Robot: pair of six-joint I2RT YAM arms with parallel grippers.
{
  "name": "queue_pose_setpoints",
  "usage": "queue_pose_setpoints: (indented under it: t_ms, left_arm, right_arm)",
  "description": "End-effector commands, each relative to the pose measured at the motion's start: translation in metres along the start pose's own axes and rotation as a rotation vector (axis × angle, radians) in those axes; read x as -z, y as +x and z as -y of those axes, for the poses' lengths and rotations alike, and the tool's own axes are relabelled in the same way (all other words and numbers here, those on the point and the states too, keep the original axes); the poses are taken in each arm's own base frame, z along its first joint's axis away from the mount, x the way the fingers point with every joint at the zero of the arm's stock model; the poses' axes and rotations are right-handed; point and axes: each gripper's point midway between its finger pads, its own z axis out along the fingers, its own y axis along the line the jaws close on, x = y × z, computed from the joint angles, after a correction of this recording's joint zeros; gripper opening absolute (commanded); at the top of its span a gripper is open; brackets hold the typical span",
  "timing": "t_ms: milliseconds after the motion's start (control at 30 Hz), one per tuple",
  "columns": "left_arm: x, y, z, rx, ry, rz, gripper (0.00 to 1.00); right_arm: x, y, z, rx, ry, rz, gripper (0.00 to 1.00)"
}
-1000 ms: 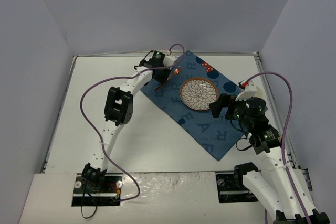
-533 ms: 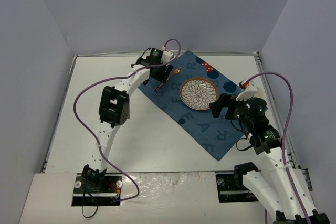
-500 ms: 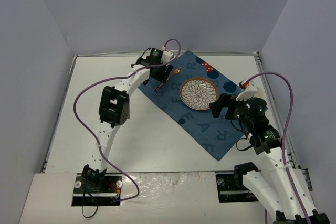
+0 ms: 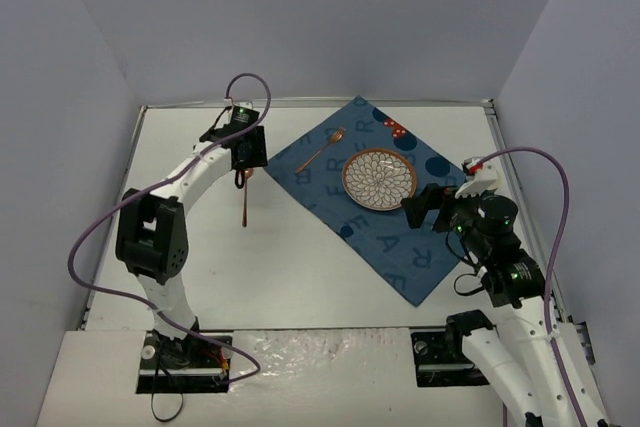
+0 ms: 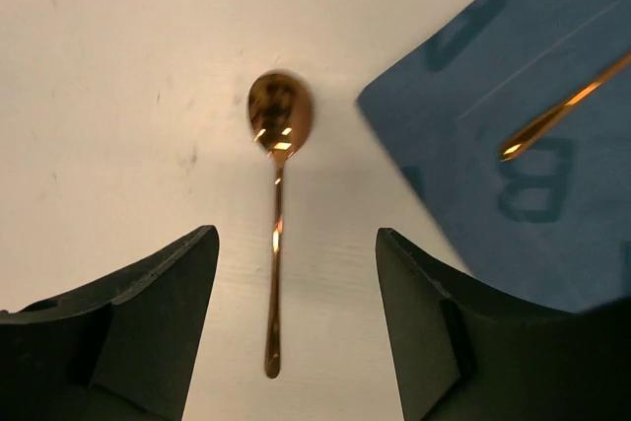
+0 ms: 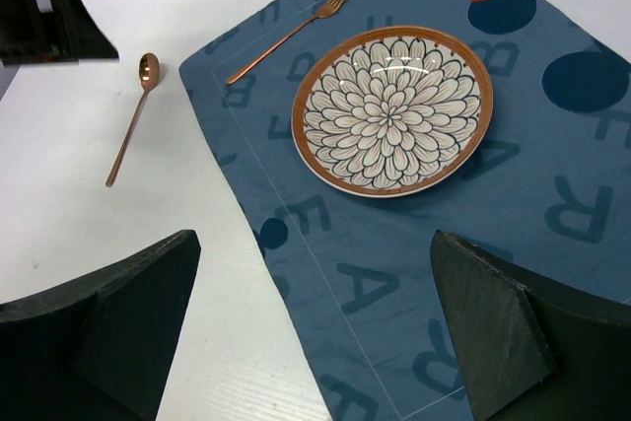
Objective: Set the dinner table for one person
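The left pincer (image 5: 294, 253) is open and empty. Its jaws sit on either side of a copper spoon (image 5: 275, 244), and I think it hangs just above it. The spoon lies on the white surface (image 4: 300, 267), beside the left corner of the blue mat (image 4: 400, 247). The right pincer (image 6: 315, 327) is wide open and empty at the mat's right edge, near the plate (image 4: 379, 178).

I read this as a robotics lab test cell, not a home; plain pale panel walls (image 4: 300, 17) box in a bare white desk (image 4: 300, 267) with thin metal edge strips (image 4: 310, 102); my left arm (image 4: 190, 177) and right arm (image 4: 500, 267) are bolted at its near edge, purple cables (image 4: 528, 151) looping loose; the only domestic touch is a lettered blue mat (image 4: 390, 237) carrying a patterned plate (image 4: 379, 178).
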Motion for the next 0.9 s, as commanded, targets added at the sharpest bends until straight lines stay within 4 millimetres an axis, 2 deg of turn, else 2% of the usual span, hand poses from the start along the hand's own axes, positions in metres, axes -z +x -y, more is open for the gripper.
queue_pose_setpoints:
  t_ms: [0, 167, 367, 633, 700, 800, 867]
  left_arm:
    - [0.0, 0.017, -0.021, 0.096, -0.054, -0.002, 0.61]
    - [-0.016, 0.05, -0.036, 0.127, -0.055, -0.082, 0.59]
    - [-0.034, 0.064, -0.029, 0.117, -0.022, -0.121, 0.55]
    - [-0.058, 0.079, -0.03, 0.125, -0.043, -0.177, 0.39]
    - [-0.06, 0.081, -0.031, 0.127, -0.048, -0.18, 0.38]
    - [-0.065, 0.087, -0.034, 0.132, -0.053, -0.199, 0.28]
    - [-0.067, 0.092, -0.035, 0.129, -0.056, -0.214, 0.16]
  right_arm:
    - [0.004, -0.021, -0.012, 0.035, -0.055, 0.083, 1.0]
    - [0.007, -0.02, -0.014, 0.032, -0.063, 0.088, 1.0]
    - [0.009, -0.019, -0.015, 0.03, -0.066, 0.09, 1.0]
    - [0.012, -0.019, -0.014, 0.025, -0.063, 0.094, 1.0]
    - [0.013, -0.018, -0.014, 0.025, -0.058, 0.096, 1.0]
    - [0.014, -0.017, -0.014, 0.024, -0.06, 0.093, 1.0]
    - [0.014, -0.017, -0.013, 0.022, -0.057, 0.093, 1.0]
